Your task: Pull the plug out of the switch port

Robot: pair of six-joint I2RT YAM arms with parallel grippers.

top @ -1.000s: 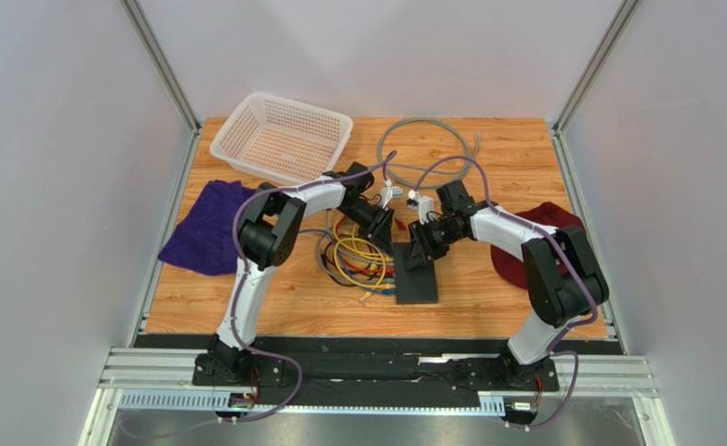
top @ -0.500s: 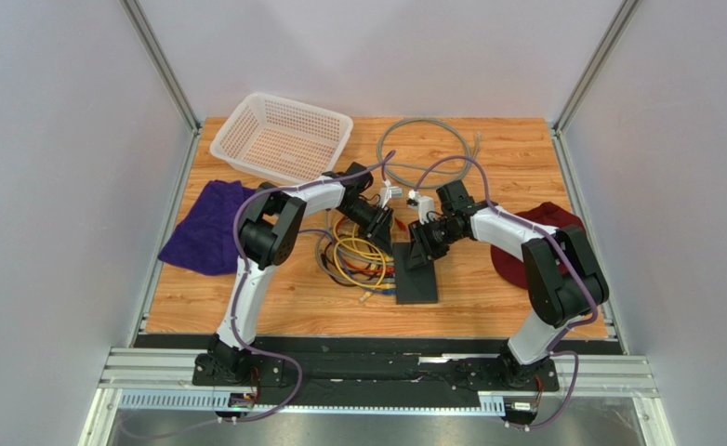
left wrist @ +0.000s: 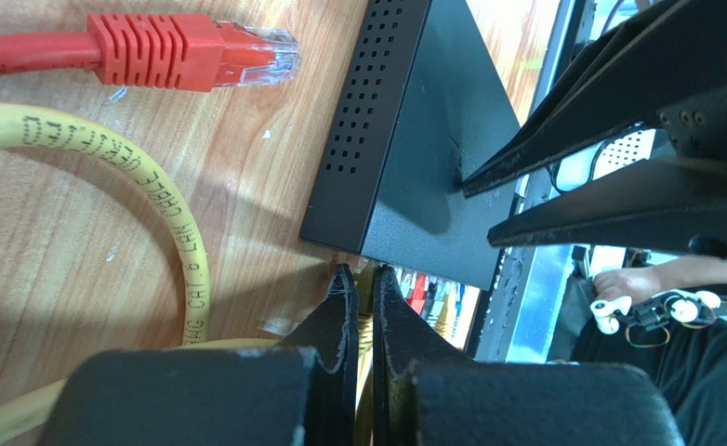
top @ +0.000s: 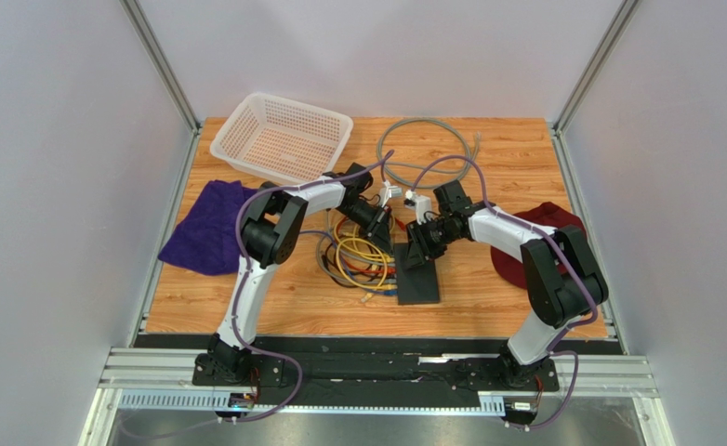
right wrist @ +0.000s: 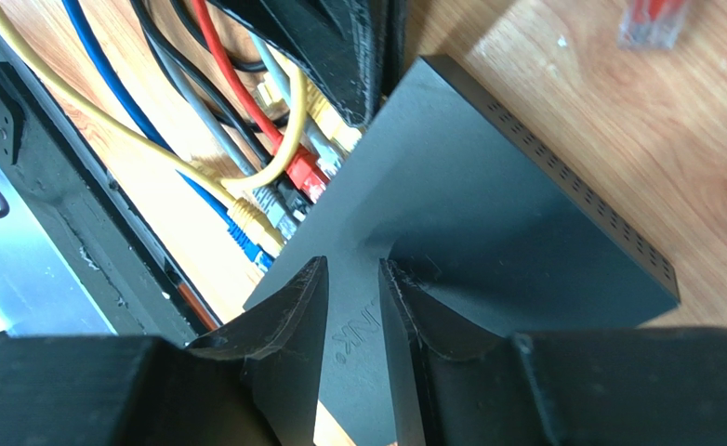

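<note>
Light: bright, even, from overhead | Shadows: soft, short on the table (top: 488, 307) | Glare: pale sheen across the switch (right wrist: 488, 204) (right wrist view) | Focus: overhead sharp; wrist views' fingers (left wrist: 335, 325) soft at 6 o'clock

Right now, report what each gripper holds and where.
Left gripper: seemingly the yellow cable, at its plug end. Right gripper: nothing; it only presses the switch top.
</note>
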